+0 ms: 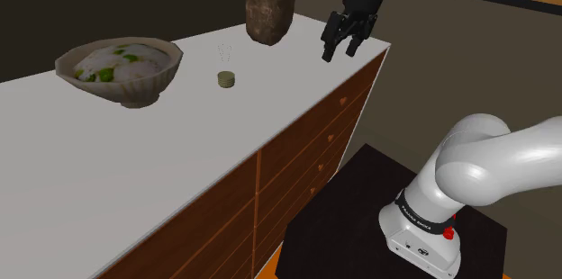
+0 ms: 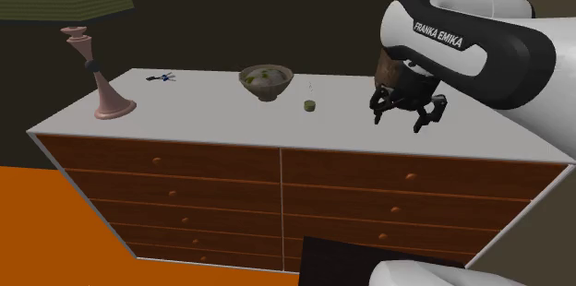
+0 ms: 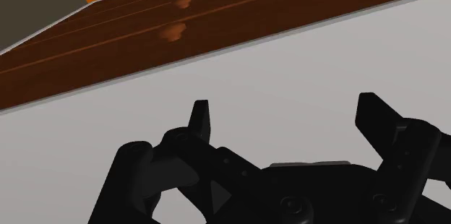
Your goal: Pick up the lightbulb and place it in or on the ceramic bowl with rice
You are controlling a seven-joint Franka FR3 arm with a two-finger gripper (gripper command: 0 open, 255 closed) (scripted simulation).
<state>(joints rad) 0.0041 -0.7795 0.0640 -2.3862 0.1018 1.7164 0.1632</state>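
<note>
The lightbulb [image 1: 226, 68] stands upright on the white dresser top [image 1: 135, 169], a clear glass globe over a brassy screw base; in the second exterior view the lightbulb [image 2: 310, 99] is small. To its left in the shoulder view sits the scalloped bowl [image 1: 122, 70] holding white rice with green bits, also the bowl [image 2: 266, 81]. My black gripper [image 1: 341, 45] hangs open above the dresser's far corner, well to the right of the bulb, holding nothing. The gripper [image 2: 403, 114] hovers just over the top. From the wrist, the gripper [image 3: 285, 118] has its fingers spread over bare white surface.
A tall brown rough-textured object [image 1: 270, 0] stands at the back of the dresser near the gripper. A pink lamp base [image 2: 103, 77] and small dark-blue items [image 2: 162, 77] sit at the far end. Wooden drawer fronts [image 2: 277, 192] face an orange floor [image 2: 55, 229].
</note>
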